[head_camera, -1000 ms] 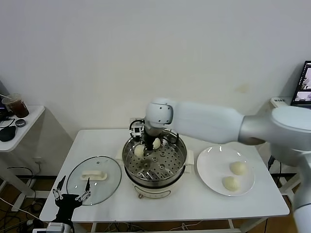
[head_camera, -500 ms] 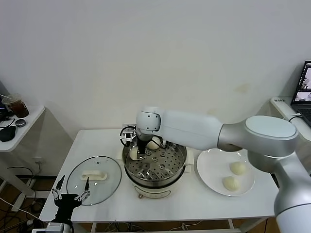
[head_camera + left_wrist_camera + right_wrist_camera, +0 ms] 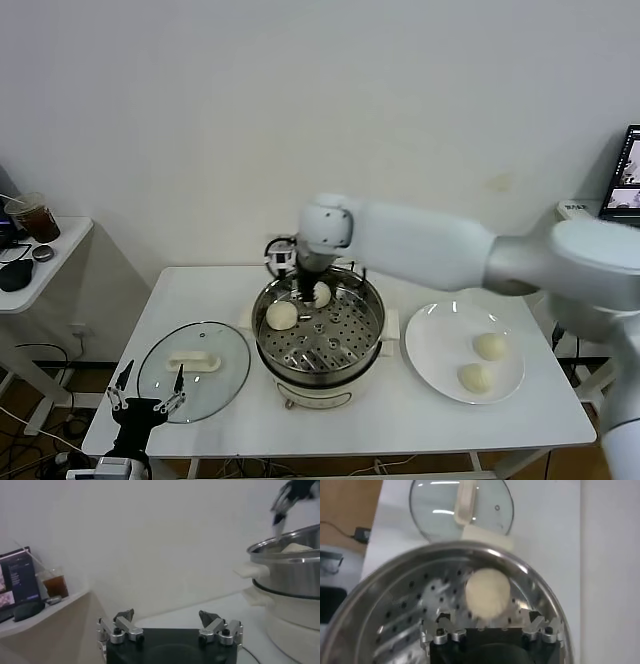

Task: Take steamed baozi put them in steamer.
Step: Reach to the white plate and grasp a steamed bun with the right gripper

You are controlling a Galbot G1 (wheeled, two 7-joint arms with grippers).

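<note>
At the white table [image 3: 400, 410], our right gripper [image 3: 303, 291] hangs over the far rim of the steamer [image 3: 320, 345], its claw released: the right wrist view shows both fingers [image 3: 436, 635] spread apart with nothing between them. From the head view our own forearm hides most of the gripper, and the baozi [image 3: 322, 294] beneath it is partly covered. A second baozi [image 3: 282, 315] lies in full sight on the perforated tray toward the steamer's left side. Two more baozi [image 3: 490, 346] rest on the white plate [image 3: 430, 340] near the table's right edge. The glass lid [image 3: 193, 370] lies flat near the left edge. Our left gripper [image 3: 146, 404] waits open near the table's front left corner.

A second ago the right claw was clenched on a baozi above the tray; it has since let go, the arm having swung left and come back, and the left baozi now sits clear of the gripper.
</note>
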